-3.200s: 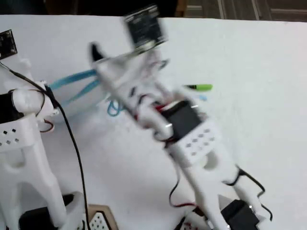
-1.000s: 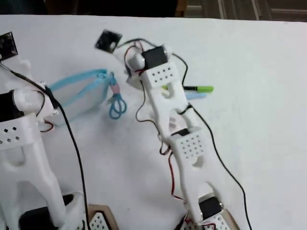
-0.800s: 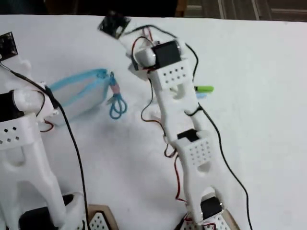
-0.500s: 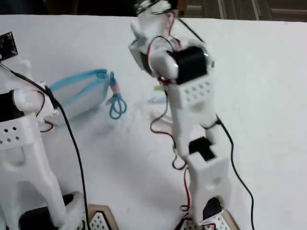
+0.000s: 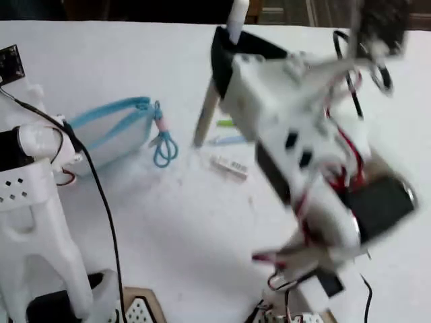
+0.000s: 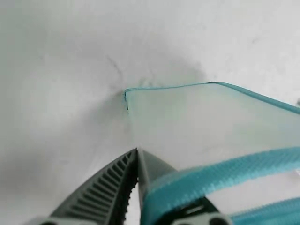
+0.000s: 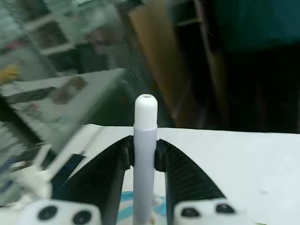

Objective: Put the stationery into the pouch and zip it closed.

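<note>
A clear pouch (image 5: 113, 133) with a blue zipper band lies at the table's left, its mouth gaping and a blue cord loop (image 5: 163, 149) at its end. My left gripper (image 6: 137, 161) is shut on the pouch's (image 6: 206, 117) blue zipper edge. High above the table's middle, my right gripper (image 5: 225, 52) is shut on a pen (image 5: 206, 109) with a white cap, held slanted, tip down. In the right wrist view the white pen (image 7: 145, 136) stands upright in the shut right gripper (image 7: 144, 145). A green pen (image 5: 225, 123), a light blue stick (image 5: 226, 140) and a small white eraser (image 5: 229, 167) lie on the table.
The left arm's white body (image 5: 30, 202) stands at the front left with a black cable running down it. The right arm's raised links (image 5: 316, 161) hang over the table's right half. A dark room edge runs behind the table.
The right arm was stretched out over the stationery and has lifted up and swung right with the pen in its gripper. The eraser has come into sight. The left arm and pouch stayed still.
</note>
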